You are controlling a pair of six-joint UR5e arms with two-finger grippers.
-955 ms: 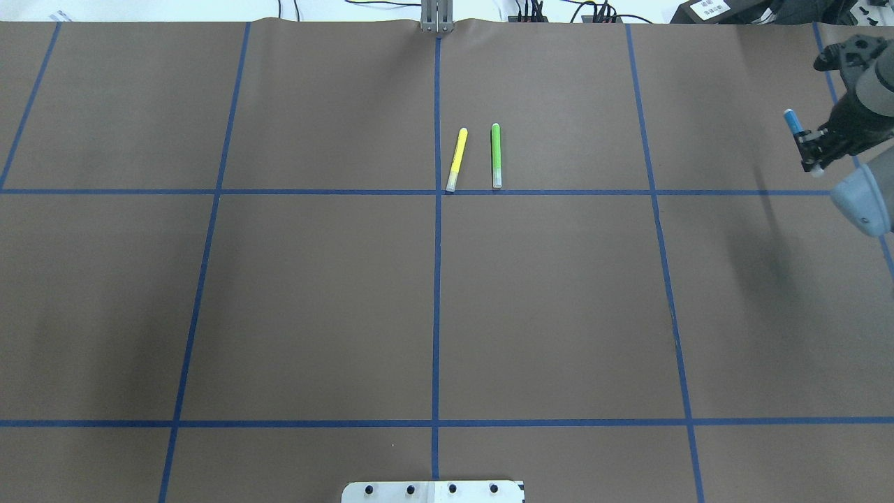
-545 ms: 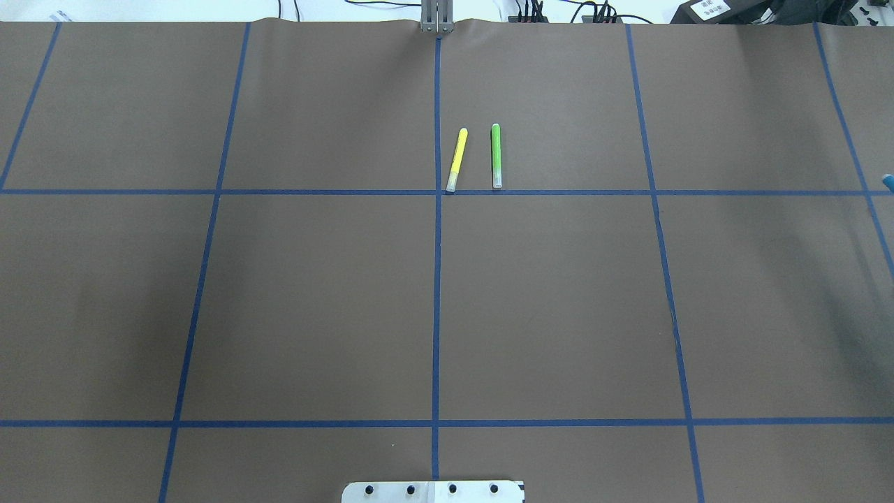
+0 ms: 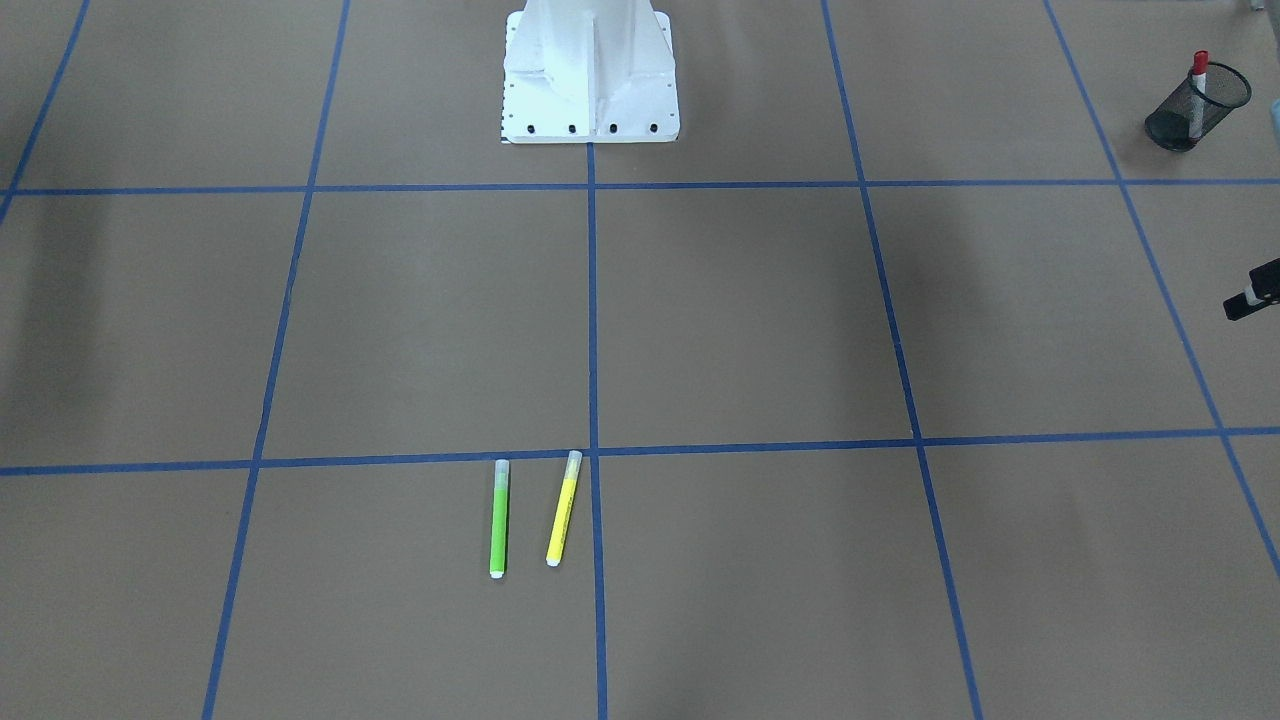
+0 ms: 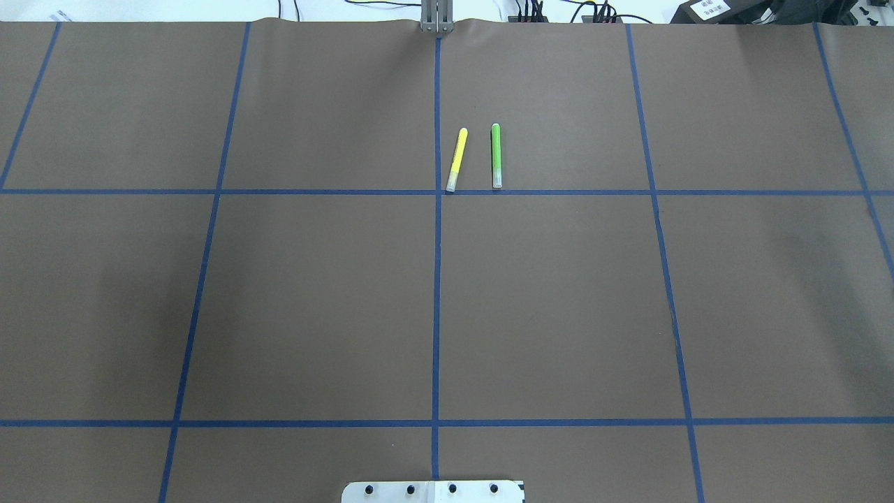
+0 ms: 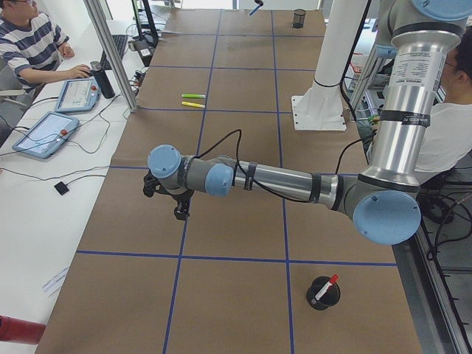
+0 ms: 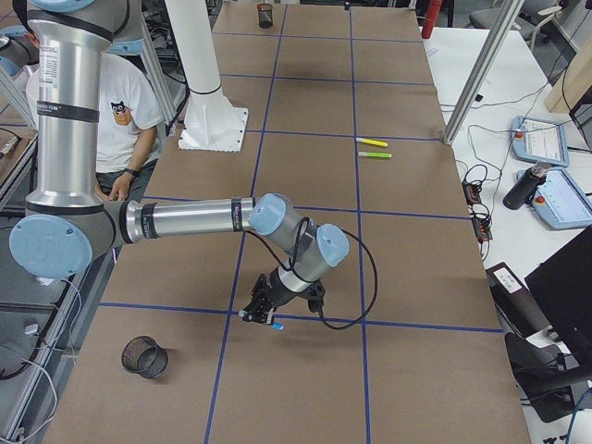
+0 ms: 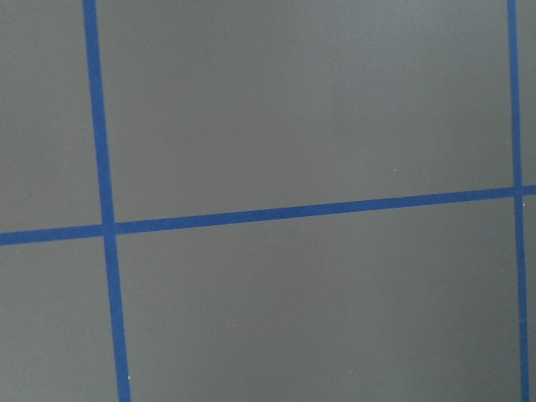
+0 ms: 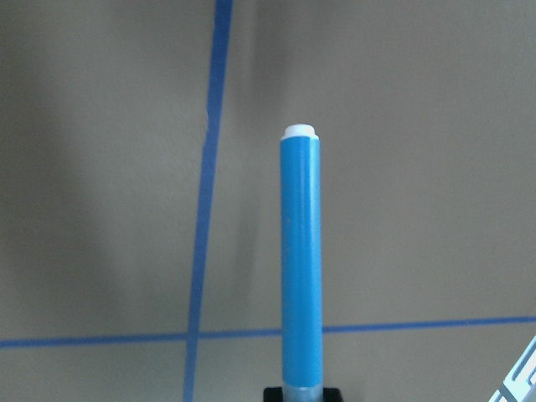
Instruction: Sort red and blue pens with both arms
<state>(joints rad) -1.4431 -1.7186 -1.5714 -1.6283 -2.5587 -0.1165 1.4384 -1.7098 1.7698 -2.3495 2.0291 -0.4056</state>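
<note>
The blue pen fills the right wrist view, upright over the brown mat, with my right gripper shut on its lower end. In the exterior right view that gripper hangs low over a blue tape line, a short way from an empty black mesh cup. The red pen stands in another black mesh cup on my left side. My left gripper hovers over the mat; only a black sliver of it shows at the front view's right edge, so I cannot tell its state.
A yellow marker and a green marker lie side by side just past the table's centre line. The white pedestal stands at the near middle. People sit at the far edge and behind the robot.
My right arm, with the blue pen in its gripper, has slid out past the right edge of the overhead view. The yellow and green markers have not moved.
</note>
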